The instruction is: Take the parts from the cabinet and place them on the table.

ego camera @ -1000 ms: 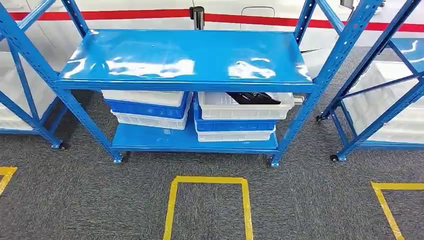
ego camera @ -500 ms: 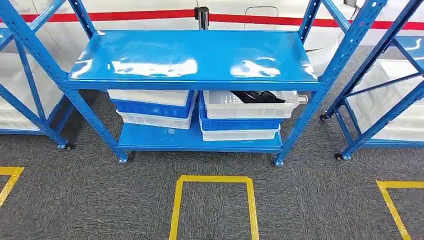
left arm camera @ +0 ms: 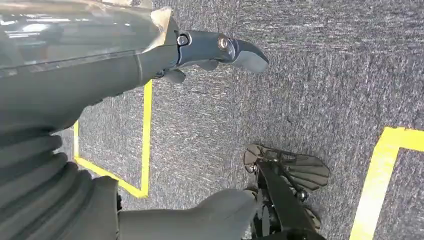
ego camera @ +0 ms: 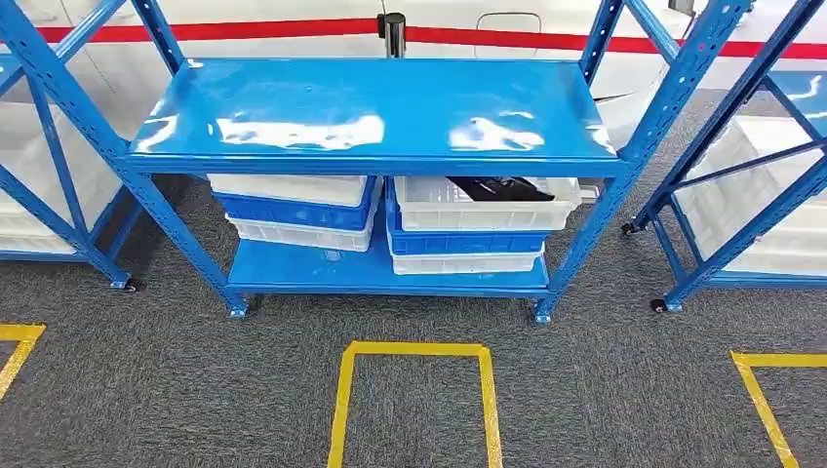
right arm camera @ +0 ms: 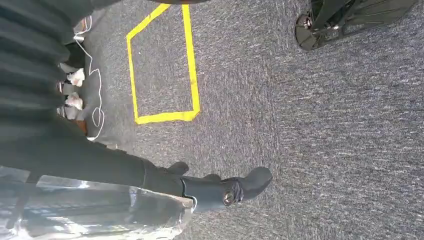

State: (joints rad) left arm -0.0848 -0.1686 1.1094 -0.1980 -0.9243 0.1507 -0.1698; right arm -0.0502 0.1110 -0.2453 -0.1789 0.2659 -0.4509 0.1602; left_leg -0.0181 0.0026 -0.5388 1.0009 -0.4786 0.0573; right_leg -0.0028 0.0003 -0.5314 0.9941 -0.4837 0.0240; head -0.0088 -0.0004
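My left hand (left arm camera: 165, 75) and right hand (right arm camera: 200, 187) both hang at my sides over the grey carpet (ego camera: 585, 390), holding nothing, fingers loosely apart as far as the wrist views show.

The parts I want are the dark, angular pieces (ego camera: 502, 187) lying in the top white crate (ego camera: 488, 205) of the right stack, on the lower shelf of the blue rack (ego camera: 375, 102). That crate sits on a blue crate (ego camera: 463, 241), which rests on another white crate (ego camera: 463, 262). The left stack is also 3 crates, white on blue on white (ego camera: 297, 210); I cannot see into it.

I judge the dark parts stiff, probably plastic or metal, and not fragile. They lie half under the upper shelf, so I would reach in low and grip a long edge.
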